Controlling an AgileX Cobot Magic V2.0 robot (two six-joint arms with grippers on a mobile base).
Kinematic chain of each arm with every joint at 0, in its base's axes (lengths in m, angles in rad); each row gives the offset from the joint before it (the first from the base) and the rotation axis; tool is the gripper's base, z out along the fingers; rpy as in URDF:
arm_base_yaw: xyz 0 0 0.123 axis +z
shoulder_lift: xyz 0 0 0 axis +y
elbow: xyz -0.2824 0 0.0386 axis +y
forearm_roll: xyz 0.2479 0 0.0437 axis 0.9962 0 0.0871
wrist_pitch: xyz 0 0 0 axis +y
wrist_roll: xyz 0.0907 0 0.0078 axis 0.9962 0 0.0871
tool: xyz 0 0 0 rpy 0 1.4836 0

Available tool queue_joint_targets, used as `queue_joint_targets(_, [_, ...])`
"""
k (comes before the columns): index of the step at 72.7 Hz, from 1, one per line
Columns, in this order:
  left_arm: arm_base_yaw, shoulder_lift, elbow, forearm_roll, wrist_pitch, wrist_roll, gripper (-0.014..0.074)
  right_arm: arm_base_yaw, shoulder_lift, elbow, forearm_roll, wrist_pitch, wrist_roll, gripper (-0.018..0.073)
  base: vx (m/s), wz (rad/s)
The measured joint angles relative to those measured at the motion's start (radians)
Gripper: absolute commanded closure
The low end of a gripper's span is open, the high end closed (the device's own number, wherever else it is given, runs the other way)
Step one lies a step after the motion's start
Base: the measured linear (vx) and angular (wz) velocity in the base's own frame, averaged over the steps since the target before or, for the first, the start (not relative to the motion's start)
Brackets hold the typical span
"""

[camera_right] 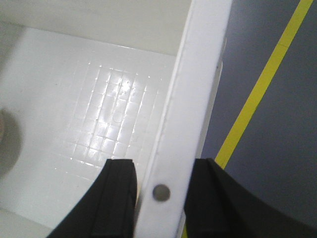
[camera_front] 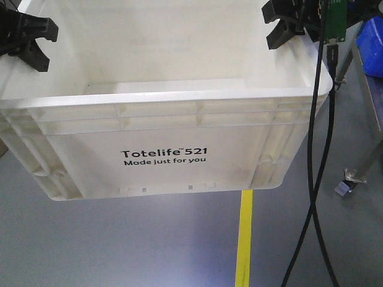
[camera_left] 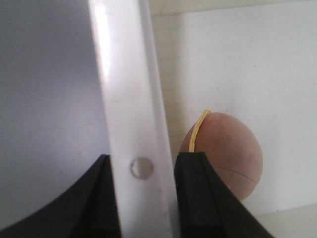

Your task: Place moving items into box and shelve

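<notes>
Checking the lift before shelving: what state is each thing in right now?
box: no lid, upright, held off the floor by its side rims.
left gripper: shut on the box rim.
right gripper: shut on the box rim.
brown ball: lying loose inside the box.

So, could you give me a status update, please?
Left gripper and right gripper shut on the box rim. Box off the floor, brownish ball inside. Black cables hang beside it.

one box (camera_front: 161, 119), one ball (camera_left: 228, 153), one left pincer (camera_left: 142, 159), one right pincer (camera_right: 163, 164)
</notes>
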Motion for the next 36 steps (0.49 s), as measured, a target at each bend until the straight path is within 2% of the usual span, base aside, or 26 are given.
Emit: queue_joint_targets(36, [0.0,0.0,0.0,0.0,0.0,0.0,0.06,0.0,0.0,0.0,0.0,0.009,0.001,0.0564,0.6,-0.06])
